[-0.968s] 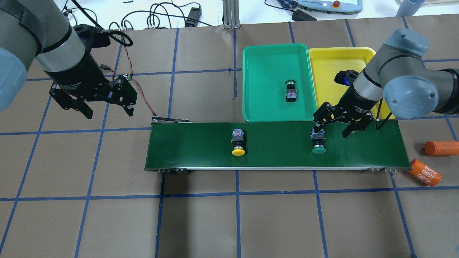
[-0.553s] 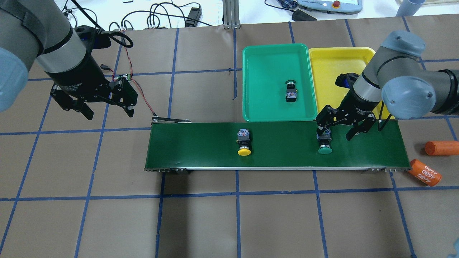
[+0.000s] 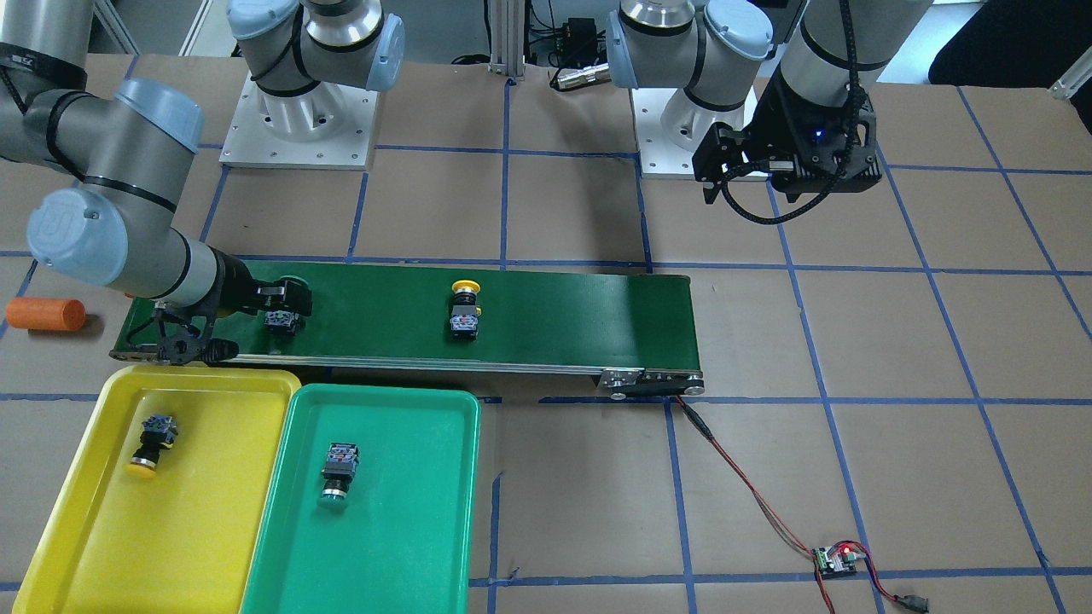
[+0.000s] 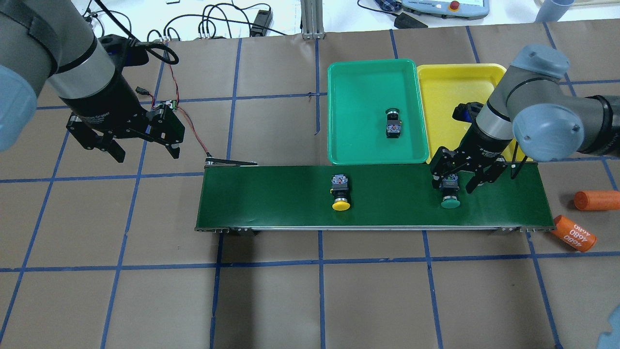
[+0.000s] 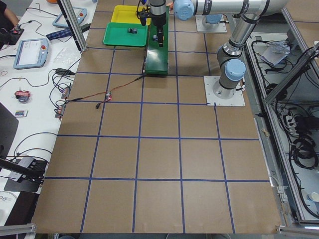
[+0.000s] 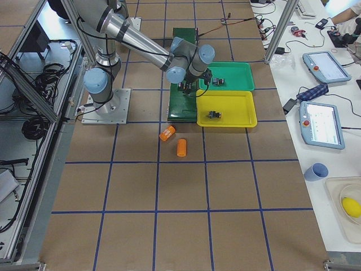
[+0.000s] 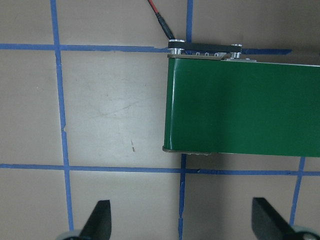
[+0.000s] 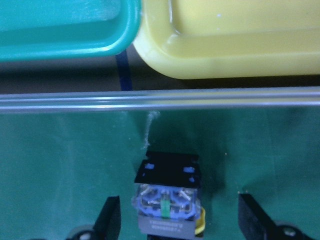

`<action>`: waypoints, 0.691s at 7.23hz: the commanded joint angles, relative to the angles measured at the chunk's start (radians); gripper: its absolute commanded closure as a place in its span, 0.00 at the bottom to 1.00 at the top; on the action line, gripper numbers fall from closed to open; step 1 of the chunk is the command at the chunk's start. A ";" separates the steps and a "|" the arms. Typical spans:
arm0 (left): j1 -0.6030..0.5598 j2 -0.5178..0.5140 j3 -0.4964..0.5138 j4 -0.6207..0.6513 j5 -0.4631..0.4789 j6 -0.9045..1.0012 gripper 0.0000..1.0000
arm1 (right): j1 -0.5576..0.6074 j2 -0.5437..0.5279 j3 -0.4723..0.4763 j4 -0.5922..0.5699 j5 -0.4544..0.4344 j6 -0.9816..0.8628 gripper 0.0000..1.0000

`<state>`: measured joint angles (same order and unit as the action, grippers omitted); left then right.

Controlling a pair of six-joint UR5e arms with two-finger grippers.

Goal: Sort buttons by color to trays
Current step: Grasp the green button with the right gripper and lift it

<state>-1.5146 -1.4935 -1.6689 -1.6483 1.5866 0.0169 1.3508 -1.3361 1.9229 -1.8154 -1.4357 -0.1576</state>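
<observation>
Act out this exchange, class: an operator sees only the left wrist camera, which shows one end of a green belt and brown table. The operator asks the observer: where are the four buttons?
Observer: Two lie on the belt: a yellow-capped button near its middle and a green-capped button further along.
Operator: And the other two?
Observer: Sorted already: a yellow button lies in the yellow tray, a green button in the green tray.
Operator: What is the right arm doing?
Observer: The right pincer is open, low over the belt, one finger on each side of the green-capped button.
</observation>
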 commanded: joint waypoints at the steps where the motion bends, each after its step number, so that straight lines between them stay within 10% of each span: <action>1: 0.001 0.002 0.000 -0.001 -0.001 -0.002 0.00 | -0.002 0.018 -0.031 0.011 -0.066 0.018 0.87; 5: 0.001 0.002 0.000 -0.005 -0.004 0.000 0.00 | 0.011 0.076 -0.301 0.168 -0.062 0.016 1.00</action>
<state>-1.5140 -1.4938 -1.6690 -1.6544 1.5858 0.0168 1.3536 -1.3012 1.7177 -1.6616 -1.5196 -0.1394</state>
